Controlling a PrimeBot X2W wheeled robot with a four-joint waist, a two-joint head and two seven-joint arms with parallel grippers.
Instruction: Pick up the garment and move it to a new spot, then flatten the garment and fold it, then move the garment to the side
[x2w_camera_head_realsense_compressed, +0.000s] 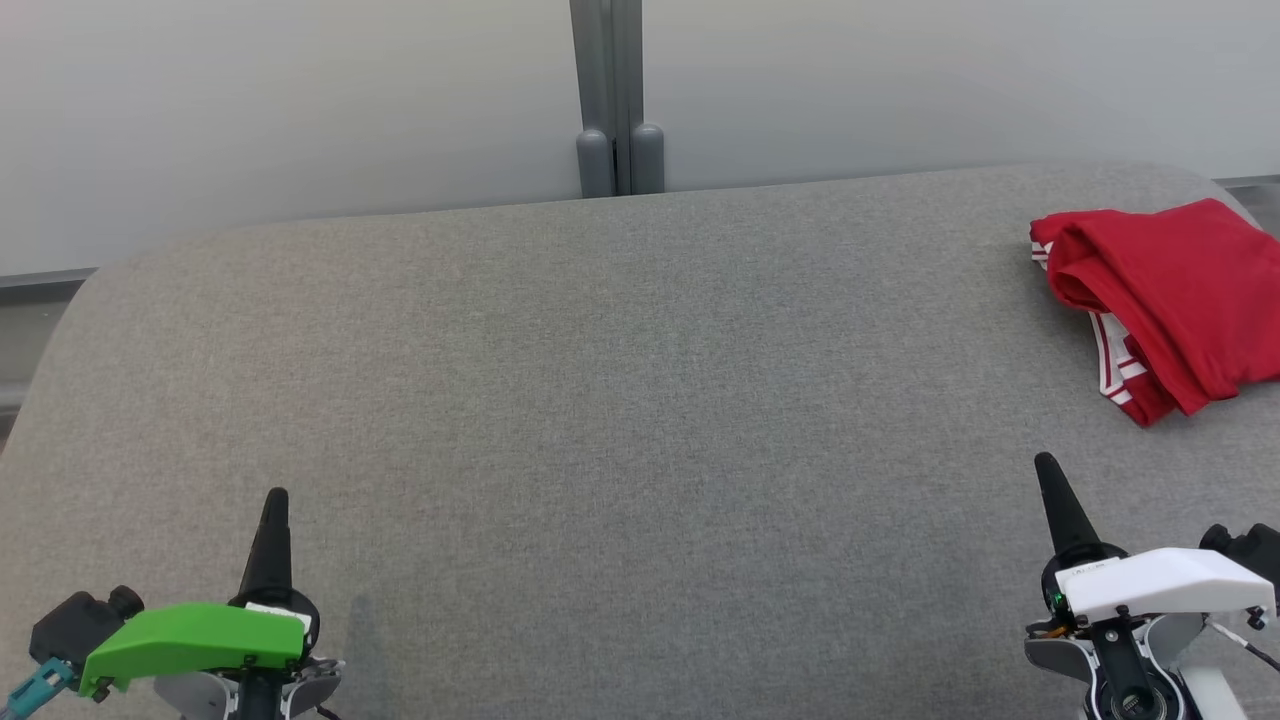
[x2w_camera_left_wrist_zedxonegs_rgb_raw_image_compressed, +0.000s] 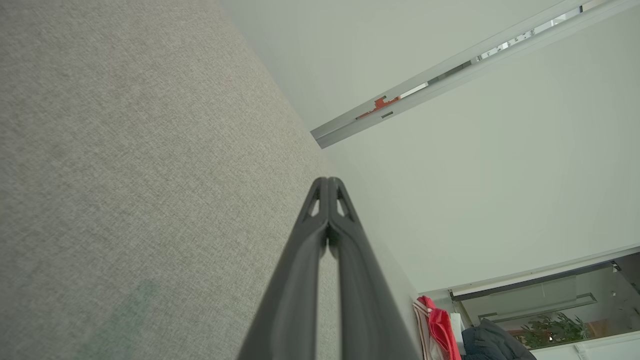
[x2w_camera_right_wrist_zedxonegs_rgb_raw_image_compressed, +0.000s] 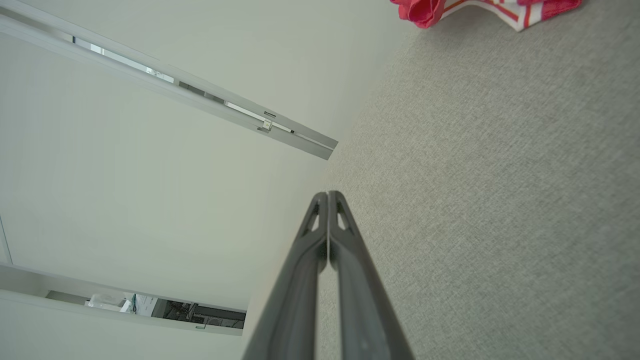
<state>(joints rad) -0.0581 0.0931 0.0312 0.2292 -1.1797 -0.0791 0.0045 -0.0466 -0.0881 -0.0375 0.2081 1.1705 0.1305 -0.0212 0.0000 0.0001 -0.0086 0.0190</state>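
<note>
Left gripper (x2w_camera_head_realsense_compressed: 277, 497), mounted under a green housing (x2w_camera_head_realsense_compressed: 190, 640) at the lower left of the head view: its two dark fingers are pressed together along their length to a single point, with nothing between them. The left wrist view shows the same closed, empty jaws over the grey fabric surface (x2w_camera_head_realsense_compressed: 640, 400). Right gripper (x2w_camera_head_realsense_compressed: 1046, 462), under a white housing (x2w_camera_head_realsense_compressed: 1160, 580) at the lower right, is also fully closed and empty, and its fingertips meet in the right wrist view. Both grippers point away from the robot, toward the pale wall panels (x2w_camera_head_realsense_compressed: 300, 100) and the grey post (x2w_camera_head_realsense_compressed: 612, 100) that joins them. Red garment (x2w_camera_head_realsense_compressed: 1170, 290): a folded bundle at the far right of the surface, near its rounded back corner, with red-and-white striped trim (x2w_camera_head_realsense_compressed: 1115, 365) showing along its near left edge. It lies ahead of the right gripper and slightly to that gripper's right, well apart from it, and far across the surface from the left gripper. Neither gripper touches the garment.
</note>
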